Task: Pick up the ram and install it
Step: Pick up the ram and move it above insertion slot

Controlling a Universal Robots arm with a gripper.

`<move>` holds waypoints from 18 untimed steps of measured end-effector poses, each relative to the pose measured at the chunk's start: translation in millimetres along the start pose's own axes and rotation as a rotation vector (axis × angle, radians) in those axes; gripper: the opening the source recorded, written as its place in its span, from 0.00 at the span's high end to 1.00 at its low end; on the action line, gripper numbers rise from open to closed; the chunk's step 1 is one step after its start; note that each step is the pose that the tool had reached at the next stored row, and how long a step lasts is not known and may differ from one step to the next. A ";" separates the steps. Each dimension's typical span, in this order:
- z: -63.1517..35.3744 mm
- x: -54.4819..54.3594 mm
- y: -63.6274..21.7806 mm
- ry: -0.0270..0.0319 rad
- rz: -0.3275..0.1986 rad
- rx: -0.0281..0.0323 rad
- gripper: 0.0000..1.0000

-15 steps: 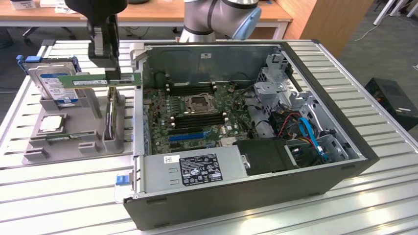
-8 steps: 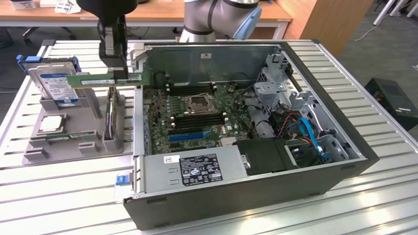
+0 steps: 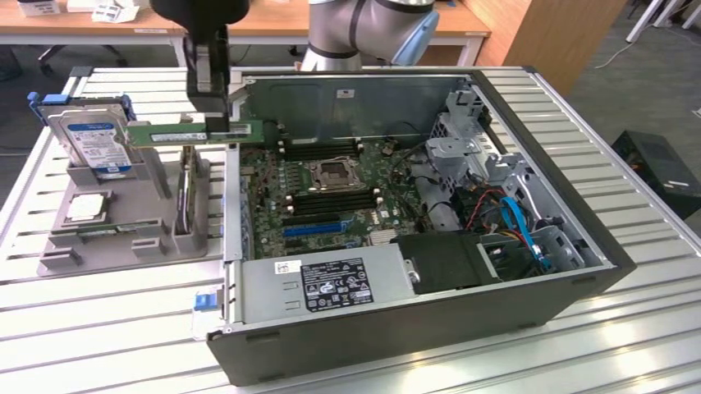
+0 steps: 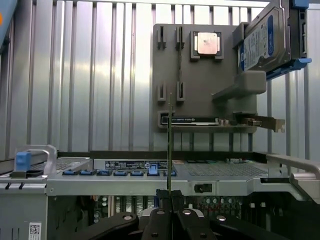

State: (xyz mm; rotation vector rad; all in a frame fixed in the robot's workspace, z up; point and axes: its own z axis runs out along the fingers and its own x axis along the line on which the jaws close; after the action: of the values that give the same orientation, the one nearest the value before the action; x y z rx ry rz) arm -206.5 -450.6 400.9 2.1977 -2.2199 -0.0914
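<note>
Exterior view: jaws nearly shut, pinching the ram (image 3: 249, 129) aloft.

You see the hand (image 4: 170, 199) clamped on the ram (image 4: 170, 145), which stands edge-on as a thin upright line rising from between the dark fingers (image 4: 156, 220). Just past it runs the grey rim of the computer case (image 4: 125, 186), with a row of blue clips (image 4: 115, 172) along it and 1 blue tab (image 4: 23, 161) at a corner. Beyond the case, the grey parts holder (image 4: 200, 90) lies on the slatted metal bench (image 4: 90, 75). It carries 1 square silver CPU (image 4: 206, 43), a blue-framed hard drive (image 4: 265, 37) standing at its edge, and a dark card (image 4: 195, 120) lying in a slot.
</note>
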 end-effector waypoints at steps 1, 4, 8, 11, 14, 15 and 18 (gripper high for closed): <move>-0.1 0.0 -1.8 0.0000 0.000 -0.0003 0.88; -0.4 -0.1 -7.6 0.0000 0.000 -0.0009 0.88; -0.8 -0.2 -14.8 0.0000 0.000 -0.0019 0.88; -1.1 -0.2 -20.3 0.0001 0.000 -0.0026 0.88; -1.4 -0.2 -25.8 0.0001 0.000 -0.0034 0.88; -1.5 -0.3 -27.8 0.0001 0.000 -0.0036 0.88; -1.8 -0.4 -33.5 0.0000 0.000 -0.0045 0.88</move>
State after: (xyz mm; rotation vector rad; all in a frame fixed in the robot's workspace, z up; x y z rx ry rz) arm -172.9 -450.6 400.9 2.1953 -2.2176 -0.0962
